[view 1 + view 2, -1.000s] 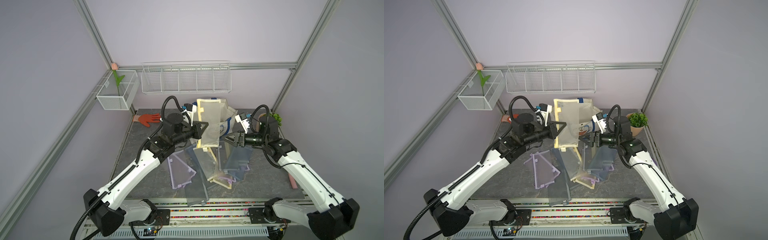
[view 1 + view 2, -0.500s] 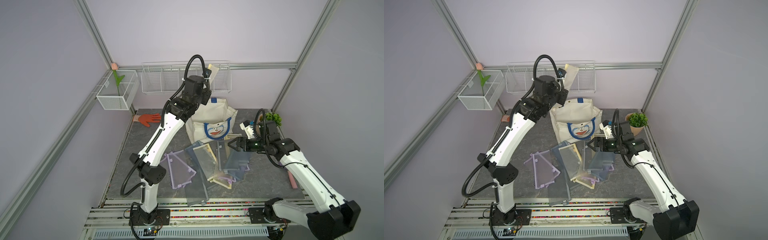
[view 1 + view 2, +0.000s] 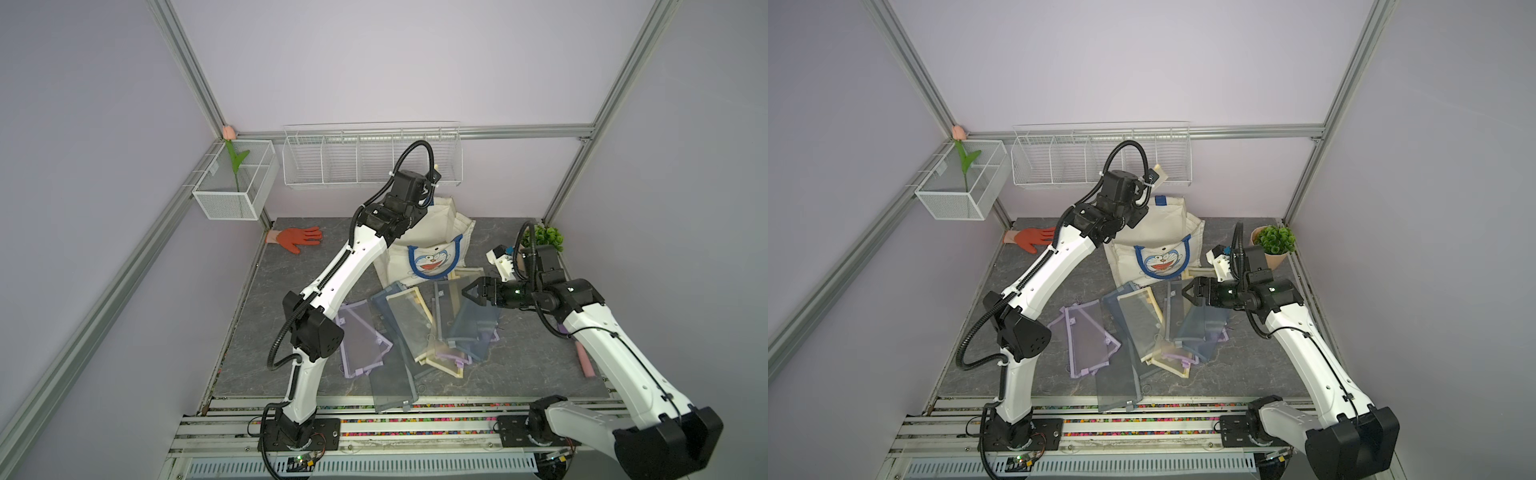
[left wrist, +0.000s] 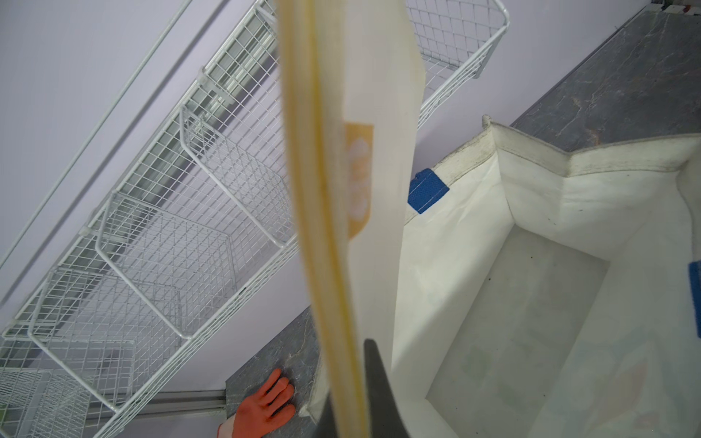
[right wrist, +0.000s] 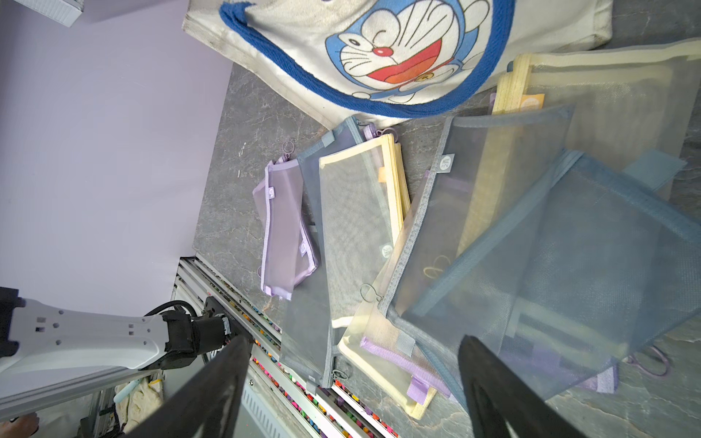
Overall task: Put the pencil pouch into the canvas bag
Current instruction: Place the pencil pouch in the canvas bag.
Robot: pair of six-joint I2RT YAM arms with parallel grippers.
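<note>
The cream-white canvas bag [image 3: 436, 249] [image 3: 1163, 232] with blue handles and a cartoon cat face stands open at the back of the table. My left gripper [image 4: 349, 379] is shut on a cream-yellow mesh pencil pouch [image 4: 341, 151], which hangs edge-on above the bag's open mouth beside its rim [image 4: 531, 151]. In both top views only one corner of that pouch [image 3: 436, 168] [image 3: 1158, 174] shows past the left wrist. My right gripper [image 3: 469, 291] [image 3: 1187, 291] [image 5: 354, 341] stands open and empty well above a heap of mesh pouches [image 3: 415, 324] [image 5: 493, 227] in front of the bag.
An orange glove [image 3: 297, 239] lies at the back left. A wire rack [image 3: 365, 162] hangs on the back wall, and a wire basket with a tulip [image 3: 237, 187] on the left wall. A potted plant [image 3: 1273, 241] stands behind the right arm. A pink stick [image 3: 584, 361] lies at the right edge.
My left arm has swung back from in front of the bag, carrying the cream pouch over the bag's mouth. The right gripper has drawn back from the bag toward the heap.
</note>
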